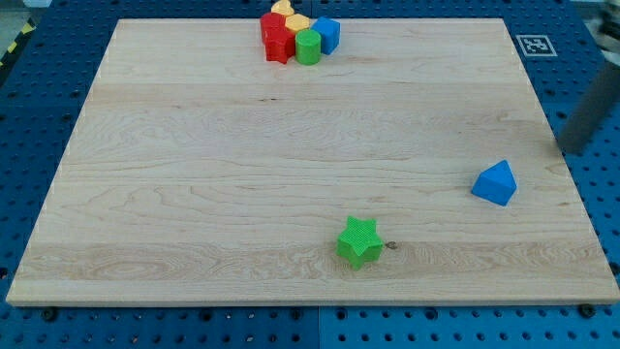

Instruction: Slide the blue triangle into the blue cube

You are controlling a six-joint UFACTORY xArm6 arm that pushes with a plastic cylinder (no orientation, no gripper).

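The blue triangle (pixel 495 183) lies near the board's right edge, below mid-height. The blue cube (pixel 327 34) sits at the view's top centre, at the right end of a tight cluster of blocks. My rod comes in blurred from the view's right edge. Its lower end, my tip (pixel 565 149), is just off the board's right edge, up and to the right of the blue triangle, with a gap between them. The blue cube is far to the upper left of the triangle.
The cluster at the top holds a green cylinder (pixel 308 46), red blocks (pixel 276 39) and yellow blocks (pixel 289 14), all touching. A green star (pixel 359 241) lies near the board's bottom centre. The wooden board (pixel 194 174) rests on a blue pegboard.
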